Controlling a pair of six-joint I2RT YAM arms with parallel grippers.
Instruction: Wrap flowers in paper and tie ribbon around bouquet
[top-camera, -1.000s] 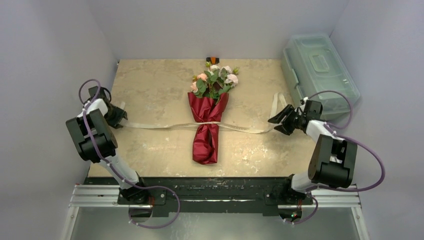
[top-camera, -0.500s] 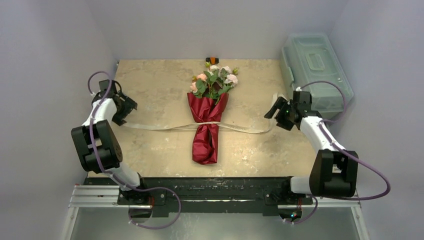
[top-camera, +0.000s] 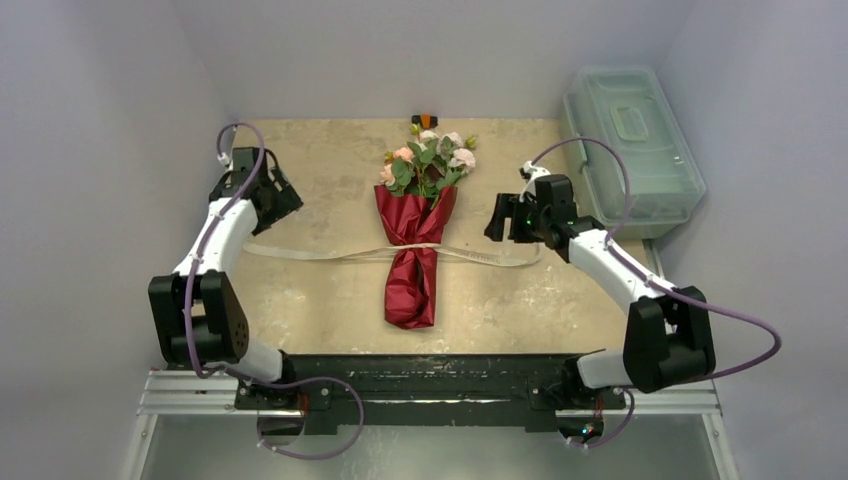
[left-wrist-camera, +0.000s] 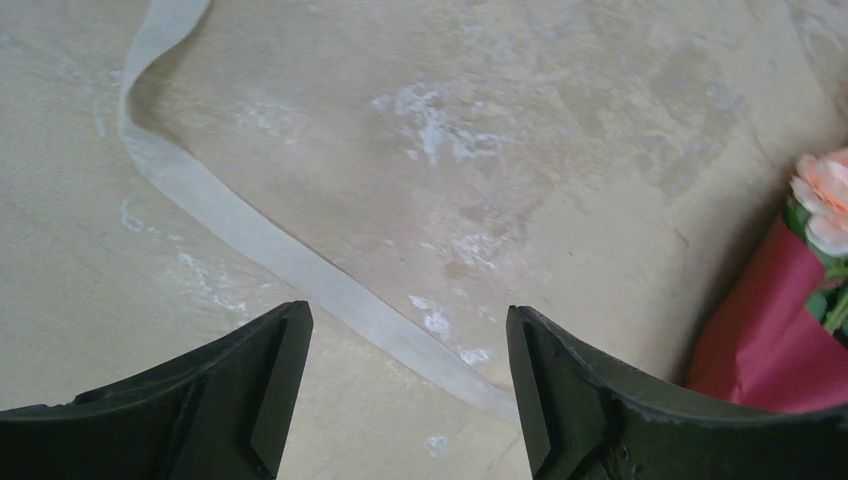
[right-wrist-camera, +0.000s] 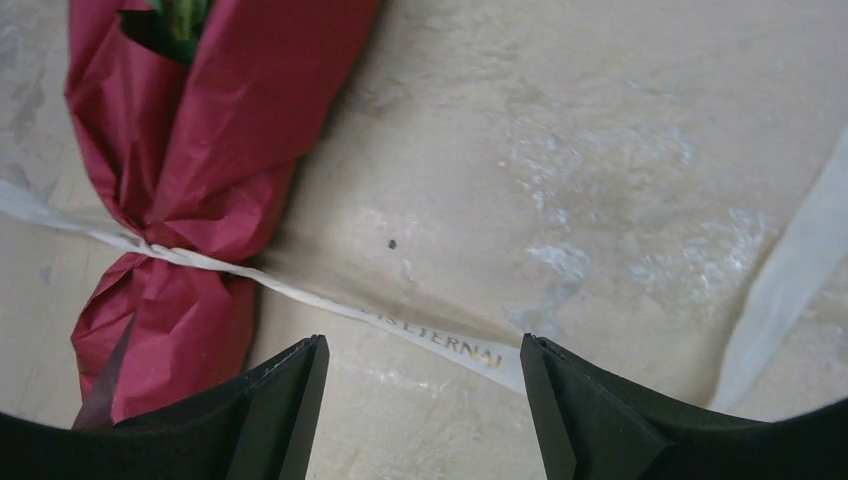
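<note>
Release of both ribbon tails, just completed. Left hand (top-camera: 280, 200) and right hand (top-camera: 496, 219), a second ago far out to the sides at the two ends of the long flat cream fabric ribbon (top-camera: 300, 252), now swung inward and farther up the mottled beige stone-look bench (top-camera: 320, 150). Both spread wide and empty, poised above the slack tails. Slim cone bouquet of crinkled red paper (top-camera: 410, 280) unmoved at bench centre, lying lengthwise, with pink, peach and white blooms with green leaves (top-camera: 428, 160) at the far end. Ribbon drawn to a thin cord at the cone's waist, pinching the paper into an hourglass; gold lettering (right-wrist-camera: 460, 350) legible on the right tail. Judged: wrapping done and knot pulled tight, with no bow loops visible yet. Paper stiff, creased, faintly glossy; ribbon limp, matte, lying flat and gently curved on the bench.
</note>
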